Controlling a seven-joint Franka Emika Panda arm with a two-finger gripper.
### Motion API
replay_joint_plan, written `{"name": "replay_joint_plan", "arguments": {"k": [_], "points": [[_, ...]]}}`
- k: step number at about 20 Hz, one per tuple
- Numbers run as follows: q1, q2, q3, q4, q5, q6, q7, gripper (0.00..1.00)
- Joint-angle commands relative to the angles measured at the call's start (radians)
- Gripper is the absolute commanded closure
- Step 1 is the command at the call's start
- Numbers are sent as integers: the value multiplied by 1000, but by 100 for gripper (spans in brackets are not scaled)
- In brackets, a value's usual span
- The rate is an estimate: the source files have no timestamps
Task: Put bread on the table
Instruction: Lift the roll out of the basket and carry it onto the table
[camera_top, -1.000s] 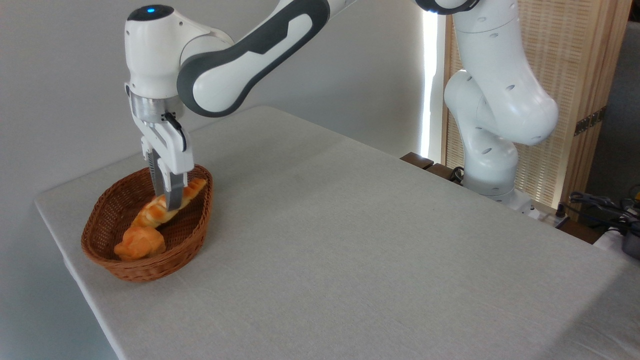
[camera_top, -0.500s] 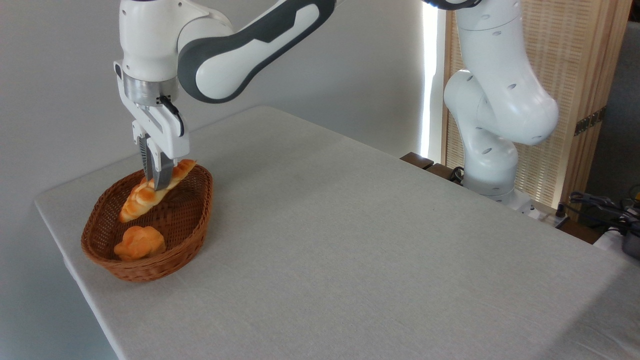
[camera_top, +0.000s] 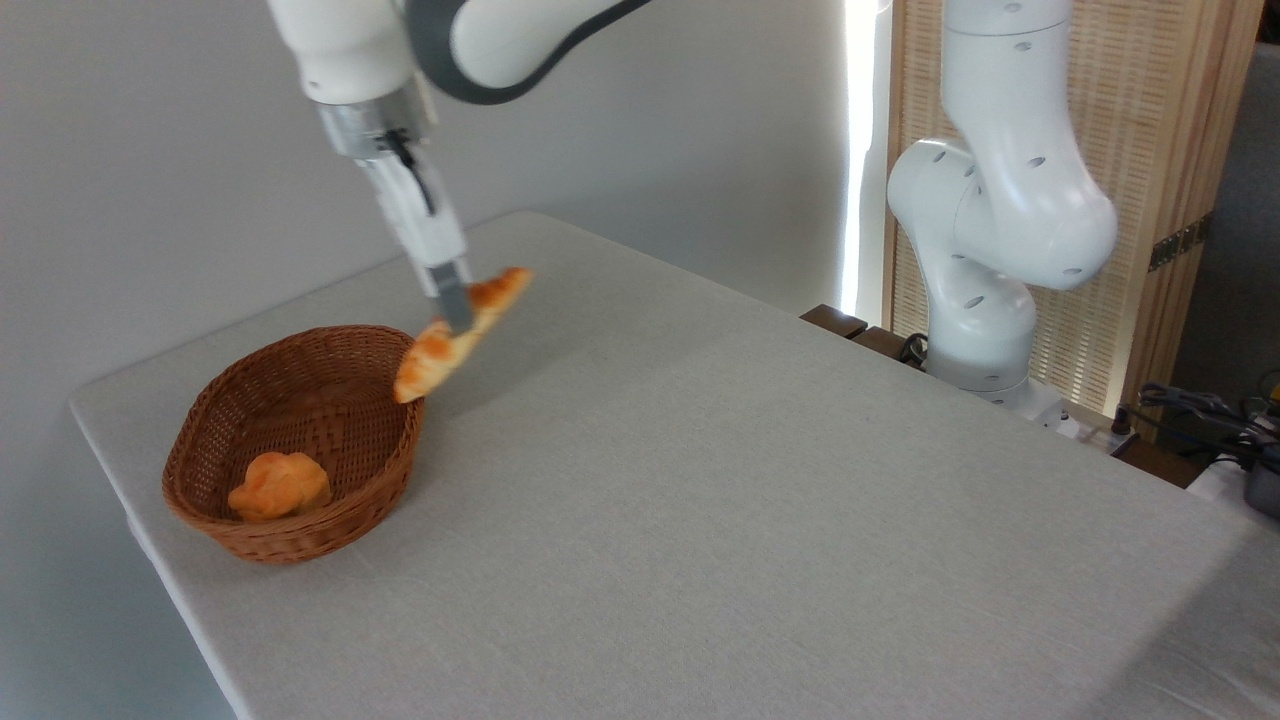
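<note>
1. We saw the white arm's two-finger gripper clamped on the long braided golden-orange bread, pinching it near its middle.
2. The bread hung in the air, tilted, its lower tip over the right rim of the brown oval wicker basket and its upper tip pointing right.
3. We noted it was clear of the light grey-beige cloth-covered bench, touching neither cloth nor basket.
4. Inside the basket lay a small round lumpy orange bun, near the front wall.
5. Motion blur softened the gripper's fingers.
</note>
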Motion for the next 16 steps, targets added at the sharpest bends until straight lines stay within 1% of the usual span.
{"name": "replay_joint_plan", "arguments": {"k": [1,2,3,4,5,8,12,14,16], "points": [[-4,-72,33,-127,-16,-67,106,71],[-4,-71,33,-134,-16,-65,104,69],[-4,-66,33,-148,-16,-62,101,57],[-6,-62,33,-159,-16,-58,95,31],[-7,-54,31,-170,-16,-50,92,19],[-9,-36,27,-187,-19,-29,80,8],[-7,-34,27,-207,-15,-33,68,0],[-7,-33,28,-208,-10,-42,72,0],[-7,-33,28,-207,10,-44,69,0]]}}
